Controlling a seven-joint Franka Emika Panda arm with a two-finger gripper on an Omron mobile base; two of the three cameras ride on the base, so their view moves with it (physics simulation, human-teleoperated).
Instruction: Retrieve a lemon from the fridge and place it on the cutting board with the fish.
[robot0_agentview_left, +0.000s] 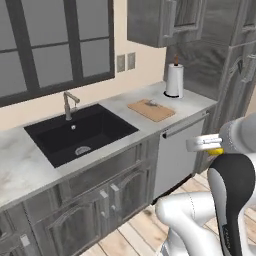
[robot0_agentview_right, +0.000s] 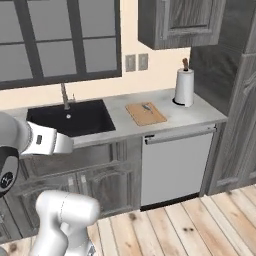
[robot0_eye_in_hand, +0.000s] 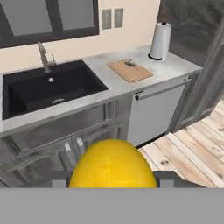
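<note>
My gripper (robot0_eye_in_hand: 113, 180) is shut on the lemon (robot0_eye_in_hand: 113, 164), a bright yellow fruit that looms large between the two finger tips in the hand view. From the left base view the gripper (robot0_agentview_left: 212, 147) hangs in front of the counter's right end, with a bit of the lemon (robot0_agentview_left: 216, 151) showing under it. The light-brown cutting board (robot0_agentview_left: 151, 109) (robot0_agentview_right: 145, 114) (robot0_eye_in_hand: 130, 70) lies on the counter right of the sink, well ahead of the gripper. A small silvery fish (robot0_agentview_left: 151, 104) (robot0_agentview_right: 146, 107) (robot0_eye_in_hand: 131, 64) rests on its far half. A tall grey cabinet (robot0_agentview_left: 239, 75) stands at the right edge.
A black sink (robot0_agentview_left: 80, 132) with a faucet (robot0_agentview_left: 69, 104) takes up the counter's left part. A paper towel roll (robot0_agentview_left: 174, 80) stands behind the board near the wall. A dishwasher front (robot0_agentview_left: 177, 157) sits below the board. Wall cabinets (robot0_agentview_left: 150, 22) hang overhead.
</note>
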